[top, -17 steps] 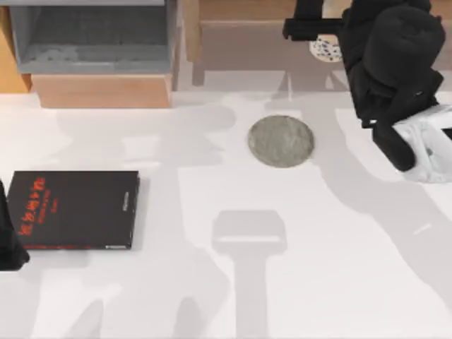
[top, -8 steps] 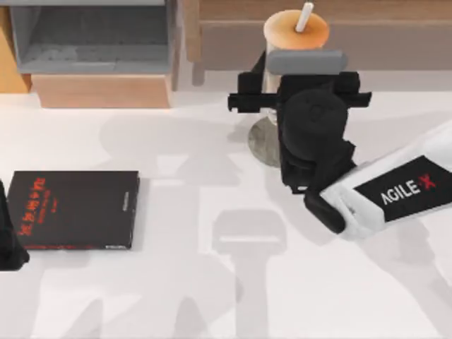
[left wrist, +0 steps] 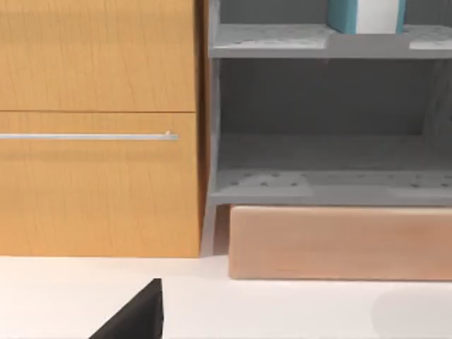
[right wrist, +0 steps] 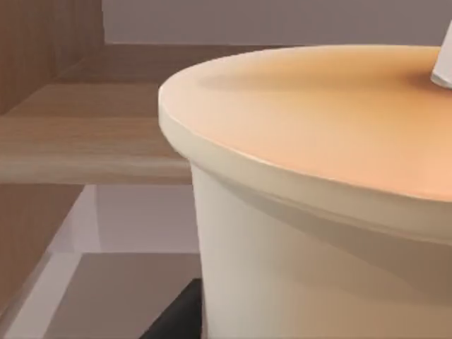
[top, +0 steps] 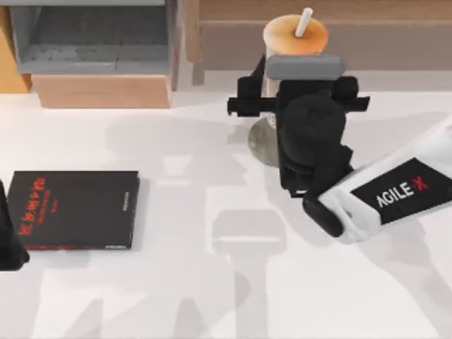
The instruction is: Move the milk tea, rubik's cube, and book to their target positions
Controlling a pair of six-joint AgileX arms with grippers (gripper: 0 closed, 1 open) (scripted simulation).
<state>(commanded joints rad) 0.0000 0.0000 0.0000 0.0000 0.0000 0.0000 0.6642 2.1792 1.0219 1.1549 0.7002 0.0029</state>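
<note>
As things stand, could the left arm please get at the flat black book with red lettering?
Probably yes: the left gripper sits at the table's left edge right beside the black book, whose top is bare, while the right arm is away at the milk tea.

Your top view looks straight down on the white table (top: 212,296) in front of the grey shelf unit (top: 92,42), your left wrist view faces that same shelf unit (left wrist: 325,127) level from the table, and your right wrist view sits tight against the milk tea (right wrist: 318,212) the top view shares (top: 296,32).
</note>
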